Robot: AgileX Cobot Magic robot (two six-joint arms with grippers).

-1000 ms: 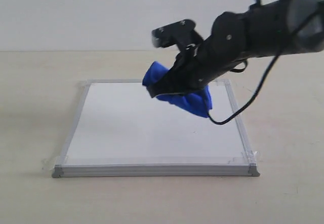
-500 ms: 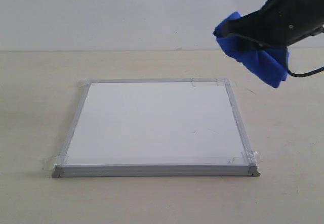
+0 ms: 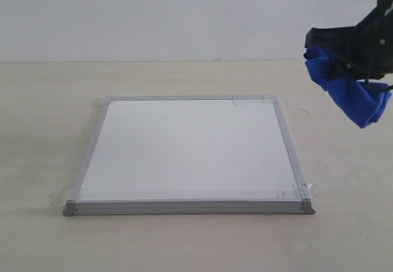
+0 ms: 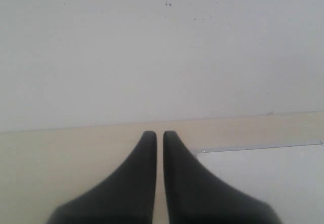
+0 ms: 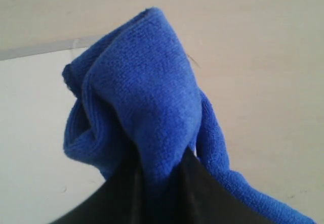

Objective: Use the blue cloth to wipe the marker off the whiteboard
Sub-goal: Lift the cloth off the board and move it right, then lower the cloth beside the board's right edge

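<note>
The whiteboard [image 3: 184, 152] lies flat on the table, its silver frame taped at the corners. No red marker line shows on it; only faint specks remain near its middle. The blue cloth [image 3: 347, 91] hangs in the air beyond the board's right edge, with my right gripper [image 3: 334, 51] shut on it. In the right wrist view the cloth [image 5: 136, 97] bulges out between the dark fingers [image 5: 202, 193], over the board's edge. My left gripper [image 4: 159, 135] is shut with nothing in it, and a corner of the whiteboard [image 4: 263, 183] lies beside it.
The beige table [image 3: 49, 100] runs round the board on all sides. A pale wall [image 3: 153, 14] rises behind it. A black cable [image 3: 374, 88] loops beside the hanging cloth.
My right gripper has carried the blue cloth up off the board and away to the right, past the board's right edge. The board has not moved.
</note>
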